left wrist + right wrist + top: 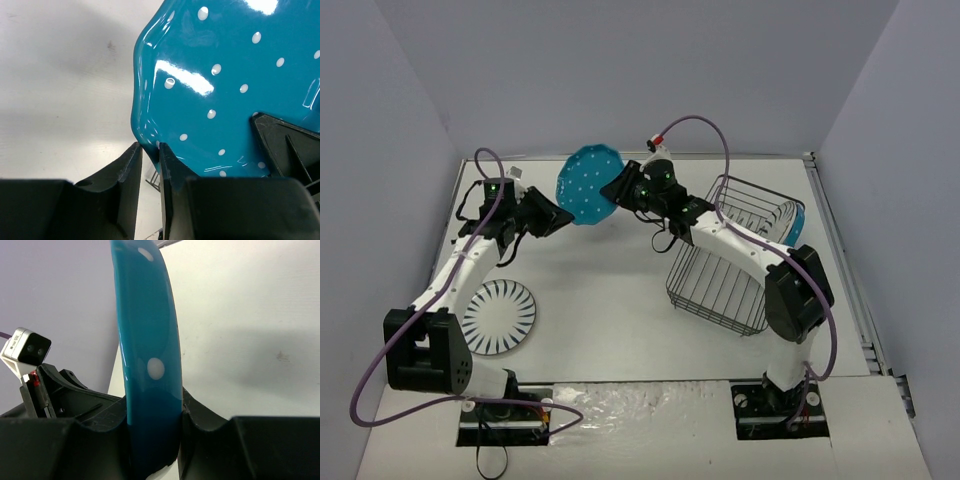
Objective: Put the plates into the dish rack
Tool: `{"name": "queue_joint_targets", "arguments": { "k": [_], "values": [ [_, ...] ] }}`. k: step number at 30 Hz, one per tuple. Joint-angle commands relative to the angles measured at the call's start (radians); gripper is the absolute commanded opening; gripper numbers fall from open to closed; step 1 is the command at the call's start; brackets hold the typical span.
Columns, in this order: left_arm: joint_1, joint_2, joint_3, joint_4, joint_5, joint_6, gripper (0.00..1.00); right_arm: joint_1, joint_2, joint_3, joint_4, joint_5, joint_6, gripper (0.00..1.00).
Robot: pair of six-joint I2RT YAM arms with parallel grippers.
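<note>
A teal-blue plate (586,185) with white dots is held on edge above the back of the table, between both arms. My right gripper (617,190) is shut on its right rim; in the right wrist view the rim (150,365) fills the gap between the jaws (152,407). My left gripper (563,214) has only its fingertips on the lower left rim (150,146), with the plate face (220,85) above. A white plate with black stripes (498,318) lies flat at the left. The black wire dish rack (720,285) stands to the right, a second teal plate (798,222) upright inside.
Grey walls close the table at the back and on both sides. The right arm's elbow (798,290) hangs over the rack's near right corner. The left arm's base (536,403) stands close to the striped plate. A white rim (775,215) shows beside the teal plate in the rack.
</note>
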Motion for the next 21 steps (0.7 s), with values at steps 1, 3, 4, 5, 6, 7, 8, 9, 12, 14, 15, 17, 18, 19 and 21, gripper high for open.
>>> {"name": "queue_joint_targets", "arguments": {
  "k": [1,3,4,5,6,7,8,9,12,14,15,17,18,19,21],
  "values": [
    [-0.011,-0.037,0.099,0.071,-0.056,0.024,0.15,-0.017,-0.167,0.031,0.043,0.060,-0.076,0.00],
    [-0.024,-0.029,0.108,0.083,-0.052,0.019,0.15,-0.018,-0.194,0.034,0.016,0.072,-0.087,0.00],
    [-0.032,-0.024,0.113,0.085,-0.053,0.019,0.15,-0.018,-0.208,0.032,0.010,0.081,-0.088,0.00],
    [-0.040,-0.019,0.118,0.087,-0.053,0.019,0.15,-0.018,-0.222,0.030,0.004,0.089,-0.090,0.00],
    [-0.046,-0.014,0.123,0.091,-0.052,0.019,0.15,-0.018,-0.232,0.025,-0.003,0.097,-0.094,0.00],
    [-0.051,-0.010,0.127,0.095,-0.052,0.019,0.15,-0.018,-0.242,0.021,-0.010,0.105,-0.097,0.00],
    [-0.055,-0.006,0.131,0.098,-0.052,0.019,0.15,-0.018,-0.252,0.017,-0.015,0.113,-0.100,0.00],
    [-0.059,-0.003,0.133,0.100,-0.052,0.020,0.15,-0.019,-0.259,0.014,-0.021,0.119,-0.102,0.00],
    [-0.070,0.010,0.139,0.106,-0.051,0.023,0.15,-0.022,-0.275,0.003,-0.037,0.130,-0.107,0.00],
    [-0.074,0.021,0.141,0.110,-0.046,0.022,0.15,-0.024,-0.285,-0.010,-0.041,0.135,-0.108,0.00],
    [-0.076,0.025,0.141,0.114,-0.044,0.021,0.15,-0.024,-0.291,-0.016,-0.042,0.137,-0.108,0.00],
    [-0.082,0.029,0.141,0.121,-0.048,0.020,0.15,-0.025,-0.305,-0.027,-0.042,0.142,-0.111,0.00],
    [-0.085,0.031,0.141,0.123,-0.051,0.020,0.15,-0.027,-0.312,-0.033,-0.042,0.146,-0.113,0.00],
    [-0.090,0.036,0.143,0.127,-0.052,0.020,0.15,-0.030,-0.318,-0.039,-0.042,0.147,-0.113,0.00],
    [-0.101,0.048,0.149,0.130,-0.053,0.019,0.15,-0.036,-0.334,-0.057,-0.042,0.176,-0.115,0.00]
  ]
}}
